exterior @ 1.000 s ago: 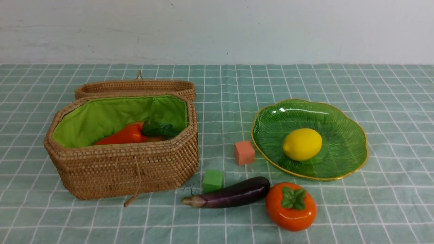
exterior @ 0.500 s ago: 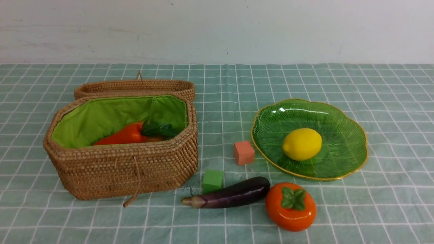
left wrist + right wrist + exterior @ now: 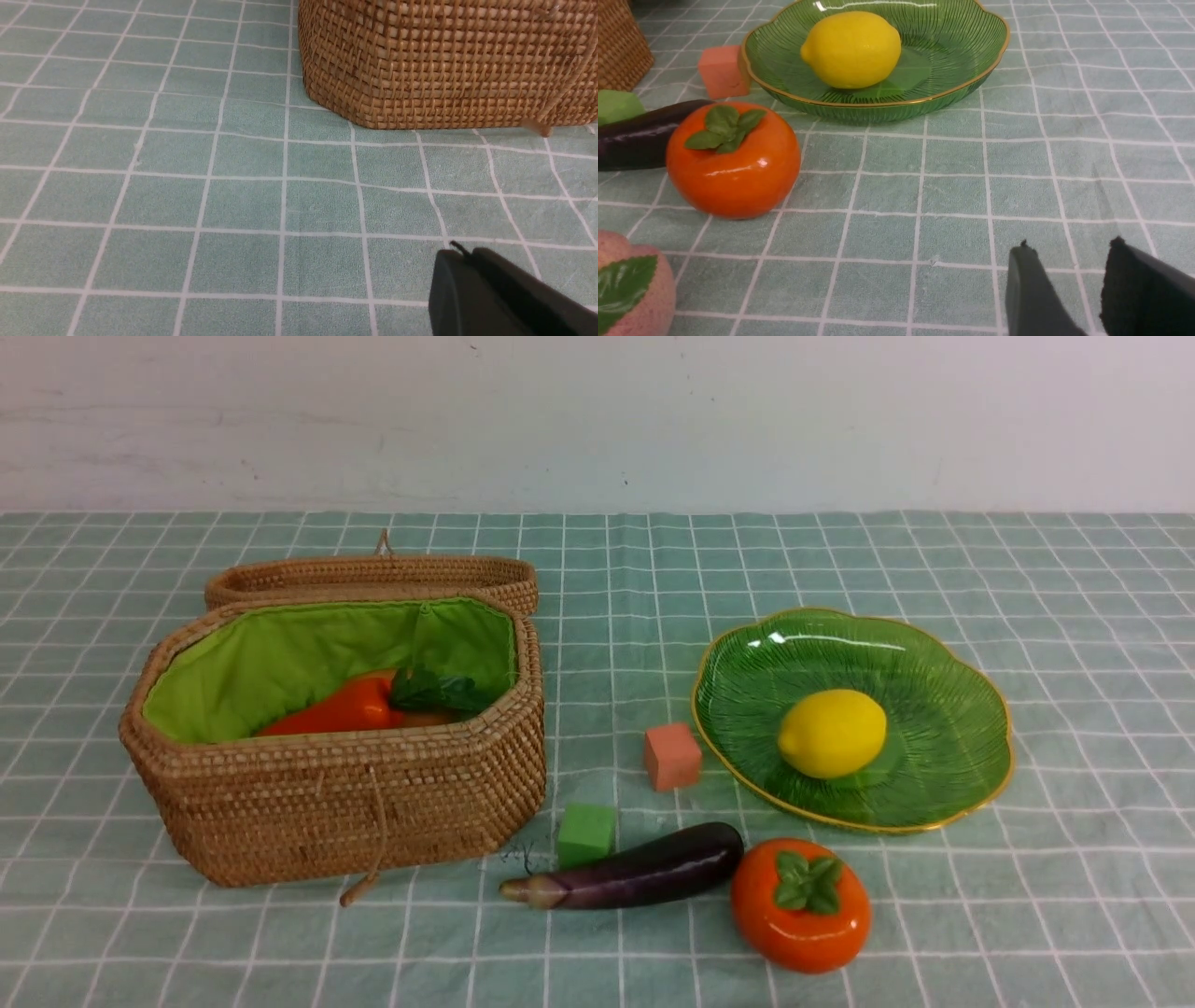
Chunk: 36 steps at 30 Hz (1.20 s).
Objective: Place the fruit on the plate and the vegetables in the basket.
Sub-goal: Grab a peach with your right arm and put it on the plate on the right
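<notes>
A yellow lemon (image 3: 832, 733) (image 3: 852, 49) lies on the green glass plate (image 3: 943, 681) (image 3: 962, 42). In front of the plate sit the orange persimmon (image 3: 800, 905) (image 3: 733, 161) and, touching it, the purple eggplant (image 3: 635, 877) (image 3: 637, 137). The pink peach (image 3: 628, 284) shows only in the right wrist view, nearest the camera. The carrot (image 3: 341, 709) lies inside the wicker basket (image 3: 336, 793) (image 3: 444, 60). My left gripper (image 3: 462, 254) hangs shut and empty over bare cloth near the basket's corner. My right gripper (image 3: 1069, 249) is open and empty over the cloth, apart from the persimmon.
A salmon-pink cube (image 3: 672, 756) (image 3: 723, 71) sits beside the plate's left rim. A green cube (image 3: 586, 833) (image 3: 616, 106) lies between basket and eggplant. The basket's lid (image 3: 373, 577) rests behind it. A string loop (image 3: 373, 859) hangs down the basket's front.
</notes>
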### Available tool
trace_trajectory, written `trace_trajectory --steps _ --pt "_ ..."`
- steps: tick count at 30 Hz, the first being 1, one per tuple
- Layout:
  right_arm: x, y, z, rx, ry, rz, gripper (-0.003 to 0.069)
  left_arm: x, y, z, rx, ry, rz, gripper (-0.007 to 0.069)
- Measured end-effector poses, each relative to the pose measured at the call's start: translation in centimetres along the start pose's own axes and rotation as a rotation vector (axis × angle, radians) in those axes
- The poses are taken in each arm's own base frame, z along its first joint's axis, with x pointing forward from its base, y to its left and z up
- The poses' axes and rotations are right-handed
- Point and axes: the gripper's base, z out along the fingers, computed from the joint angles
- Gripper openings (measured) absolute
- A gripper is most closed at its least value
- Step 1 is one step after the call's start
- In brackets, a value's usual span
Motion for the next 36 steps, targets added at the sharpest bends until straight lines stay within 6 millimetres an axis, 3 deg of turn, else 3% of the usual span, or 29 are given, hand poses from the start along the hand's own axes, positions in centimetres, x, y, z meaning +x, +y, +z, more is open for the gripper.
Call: trace_trajectory --steps 11,23,27,31,32,36 --pt "-0.1 0.0 0.0 -0.003 -0.022 0.007 0.0241 0.0 0.0 0.0 0.000 -0.001 0.000 0.0024" --pt "-4.3 -0.2 -1.1 -0.019 -0.522 0.135 0.0241 0.0 0.0 0.0 0.000 -0.002 0.000 0.0029" --pt "-5.8 -0.3 -2.0 -0.075 -0.628 0.349 0.0241 0.0 0.0 0.0 0.000 -0.002 0.000 0.0029" --pt "-8.3 0.0 -3.5 -0.117 -0.626 0.401 0.0241 0.0 0.0 0.0 0.000 -0.002 0.000 0.0029" --pt "-10.9 0.4 -4.9 -0.132 -0.608 0.382 0.0241 0.0 0.0 0.0 0.000 -0.002 0.000 0.0029" --pt "-15.7 0.9 -6.2 -0.111 -0.468 0.317 0.0241 0.0 0.0 0.0 0.000 -0.002 0.000 0.0029"
